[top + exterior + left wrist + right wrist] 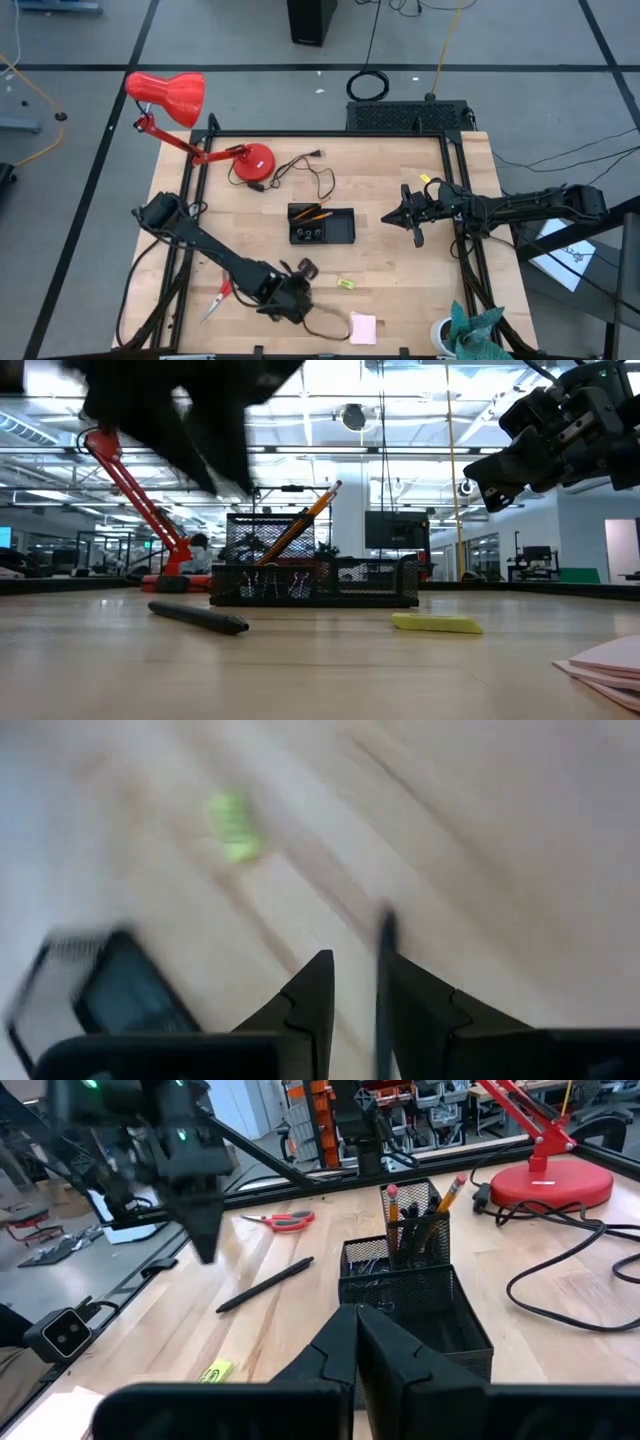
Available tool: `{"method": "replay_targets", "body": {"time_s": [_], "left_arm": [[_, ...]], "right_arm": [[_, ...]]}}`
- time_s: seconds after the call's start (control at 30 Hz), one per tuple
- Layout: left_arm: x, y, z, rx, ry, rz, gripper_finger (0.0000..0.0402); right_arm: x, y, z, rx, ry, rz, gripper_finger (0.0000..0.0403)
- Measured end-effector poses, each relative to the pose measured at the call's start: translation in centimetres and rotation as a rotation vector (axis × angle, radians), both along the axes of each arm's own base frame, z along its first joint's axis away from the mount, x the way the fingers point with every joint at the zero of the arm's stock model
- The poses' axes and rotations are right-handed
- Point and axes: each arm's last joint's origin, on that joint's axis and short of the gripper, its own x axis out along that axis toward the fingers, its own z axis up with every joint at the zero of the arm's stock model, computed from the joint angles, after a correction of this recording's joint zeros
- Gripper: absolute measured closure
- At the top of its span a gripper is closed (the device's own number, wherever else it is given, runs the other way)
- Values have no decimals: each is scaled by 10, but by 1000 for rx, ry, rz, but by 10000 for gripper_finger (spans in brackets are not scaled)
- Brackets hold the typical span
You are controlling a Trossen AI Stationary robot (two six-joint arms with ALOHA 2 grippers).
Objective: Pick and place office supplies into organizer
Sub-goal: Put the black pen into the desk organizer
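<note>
The black mesh organizer (322,224) stands mid-table with orange pencils (420,1205) upright in its tall cup and binder clips (280,584) in a low compartment. A dark pen (265,1285) lies flat on the wood, near the organizer's near side. My left gripper (290,292) hovers above the pen, pointing down and open; in its wrist view the pen (385,970) shows through the gap between the fingers. The yellow item (345,284), pink pad (363,327) and red scissors (218,297) lie along the near part of the table. My right gripper (415,222) is shut and empty, raised to the right of the organizer.
A red desk lamp (250,160) and its black cord (305,170) sit beyond the organizer toward the far edge. A white pot with a green plant (462,330) stands at the near right corner. The pen, yellow item and pink pad lie between the organizer and the near edge.
</note>
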Motion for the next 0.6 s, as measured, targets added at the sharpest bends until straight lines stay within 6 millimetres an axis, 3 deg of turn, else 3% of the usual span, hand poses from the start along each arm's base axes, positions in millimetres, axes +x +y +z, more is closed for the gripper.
{"method": "replay_targets", "body": {"time_s": [0.13, 0.23, 0.37, 0.6], "left_arm": [[14, 9, 19, -316, -106, 561, 314], [22, 21, 20, -562, -40, 862, 314], [24, 29, 15, -812, 136, 1160, 314], [15, 37, -6, -846, 244, 1401, 314]], "right_arm": [[0, 0, 0, 15, 2, -2, 399], [0, 0, 0, 16, 2, -1, 399], [0, 0, 0, 18, 2, -1, 399], [0, 0, 0, 18, 2, 3, 399]]}}
